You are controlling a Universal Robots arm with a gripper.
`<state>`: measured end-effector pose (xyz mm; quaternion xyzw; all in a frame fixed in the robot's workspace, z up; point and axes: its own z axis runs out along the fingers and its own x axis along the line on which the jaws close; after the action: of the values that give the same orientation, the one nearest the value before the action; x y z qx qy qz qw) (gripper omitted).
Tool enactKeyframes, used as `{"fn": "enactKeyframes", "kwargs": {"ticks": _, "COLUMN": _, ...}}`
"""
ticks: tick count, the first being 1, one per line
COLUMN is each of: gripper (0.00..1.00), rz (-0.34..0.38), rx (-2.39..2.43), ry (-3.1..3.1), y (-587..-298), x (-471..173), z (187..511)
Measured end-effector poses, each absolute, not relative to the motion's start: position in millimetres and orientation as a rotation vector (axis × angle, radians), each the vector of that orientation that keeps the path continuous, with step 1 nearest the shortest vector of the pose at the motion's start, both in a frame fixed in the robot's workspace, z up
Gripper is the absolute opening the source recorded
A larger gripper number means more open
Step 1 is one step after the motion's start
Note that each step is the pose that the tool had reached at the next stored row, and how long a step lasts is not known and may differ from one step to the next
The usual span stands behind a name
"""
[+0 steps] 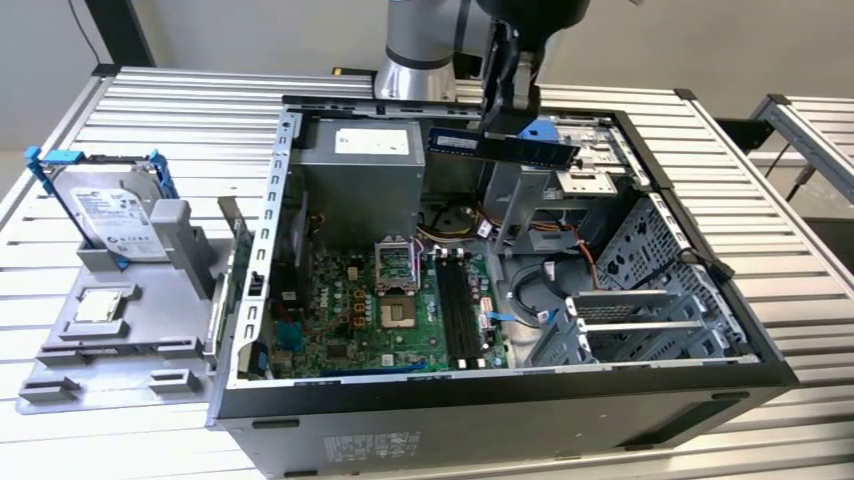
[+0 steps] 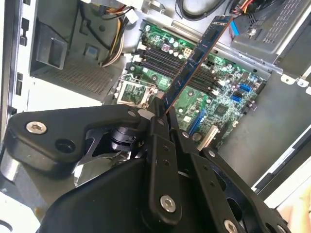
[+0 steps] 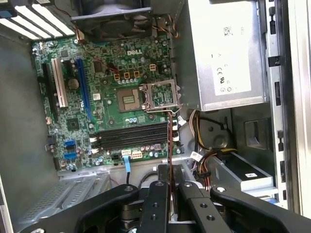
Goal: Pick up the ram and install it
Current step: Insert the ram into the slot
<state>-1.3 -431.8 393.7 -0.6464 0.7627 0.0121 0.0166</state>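
Ram [image 1: 502,147]: thin dark board stick, hanging in the air over the open case [image 1: 441,425], well above the motherboard [image 3: 112,92], not yet in any slot.
Handling: likely light and stiff, yet fragile; chips and contact edge better left unpressed; best hold on the two flat faces, lower long edge free.
Jaws: pressed together on the flat faces of the ram, at the gripper [image 2: 162,112].
Memory slots [image 3: 131,137]: long, black, beside the processor socket [image 3: 131,99].
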Motion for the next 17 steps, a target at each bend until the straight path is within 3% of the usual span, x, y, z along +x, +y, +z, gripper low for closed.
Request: {"fn": "enactKeyframes", "kwargs": {"ticks": 17, "gripper": 0.00, "rz": 0.033, "rx": -1.816, "ry": 2.520, "y": -431.8, "x": -1.3, "z": 393.7}}
